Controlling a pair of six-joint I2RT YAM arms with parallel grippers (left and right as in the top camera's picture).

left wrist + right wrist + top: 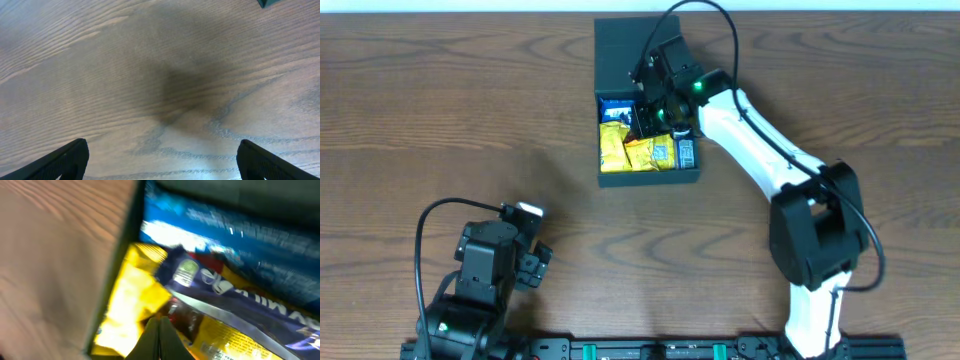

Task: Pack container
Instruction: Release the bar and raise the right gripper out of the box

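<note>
**Right pincer above the packets, box open at the far edge**

The right pincer (160, 330) is closed tight, tips together, with nothing visible between them. It hangs just above the snack packets inside the container (650, 178). Below it lie a yellow packet (127, 305), a dark-blue wrapper (235, 305) slanting across it, and a blue packet (225, 220) against the far wall. They look soft, crinkly and slick, likely to slide rather than stay put under a push.

The container sits near the middle of the desk's far edge, its lid (620, 50) folded back towards that edge. It is probably light, with matte cardboard walls that are fairly stiff but would buckle if squeezed hard. The free edge of the lid looks like the best place to take hold for closing it. The box would likely skate if pushed sideways.

There is little room inside the box, since the walls stand close around the packets. The desk (440, 120) offers broad bare wood to the left and the near side.

The left pincer (162, 155) is spread wide and empty near the near-left corner, well apart from the box.
</note>
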